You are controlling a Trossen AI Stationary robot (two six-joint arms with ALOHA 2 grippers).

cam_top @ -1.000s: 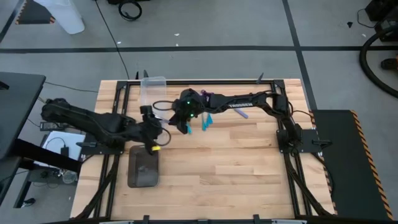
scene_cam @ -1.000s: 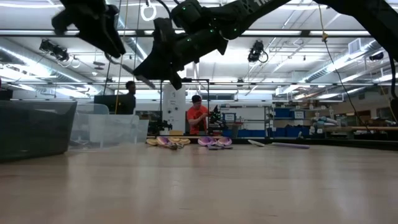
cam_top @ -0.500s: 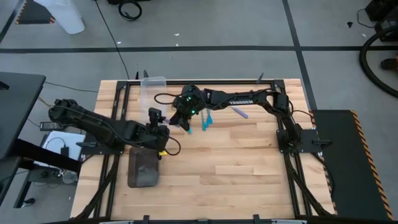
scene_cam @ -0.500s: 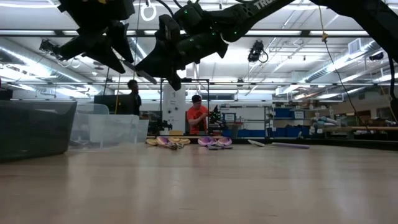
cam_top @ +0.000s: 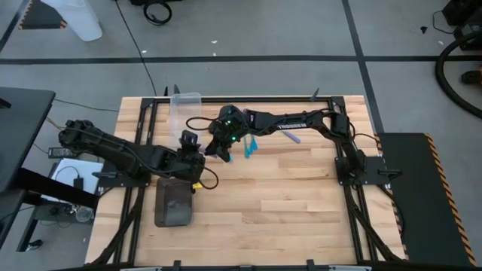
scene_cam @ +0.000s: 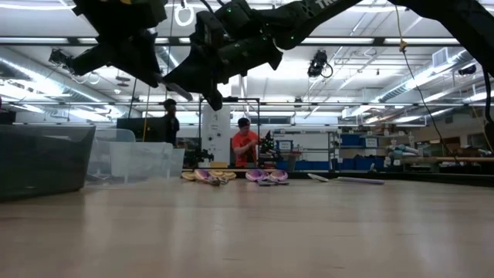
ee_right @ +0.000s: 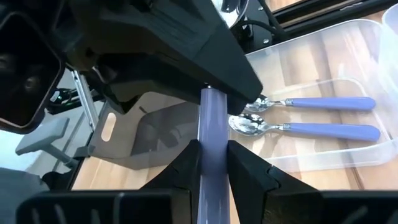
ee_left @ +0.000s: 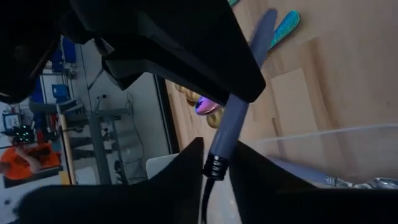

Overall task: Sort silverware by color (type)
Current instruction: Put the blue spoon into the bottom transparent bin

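A spoon with a lavender handle (ee_right: 211,124) hangs in the air between my two grippers, above the table's left middle. My right gripper (cam_top: 219,147) is shut on its handle; my left gripper (cam_top: 193,148) faces it, shut on the other end. In the low view the spoon (scene_cam: 174,89) slants between them, well above the wood. Two more lavender-handled spoons (ee_right: 311,118) lie in the clear bin (cam_top: 184,107). Gold spoons (scene_cam: 207,176) and purple spoons (scene_cam: 266,176) with teal handles (cam_top: 249,147) lie on the table. My left gripper pinches the spoon at the dark collar (ee_left: 214,165) where the lavender handle meets the metal stem, one finger (ee_left: 183,171) on each side. The fingers lie roughly along the spoon; its bowl is hidden behind them. The spoon is clear of the table. My right gripper pinches the lavender handle (ee_right: 212,155) between its two fingers, which point along it, slanting down toward the table's left. The handle runs straight out from the fingers into the left gripper. Its free end shows past the fingers.
The dark grey tray (cam_top: 174,202) lies by the near left edge, below the left arm. One lavender-handled spoon (cam_top: 292,137) lies on the wood at the far right. People stand in the room beyond the table (scene_cam: 245,147). Bare wood fills the near right half.
My left gripper has moved toward the right gripper and a little down, rolled about its own line, and shut on the spoon's free end. My right gripper has stayed in place with the spoon, tipping slightly.
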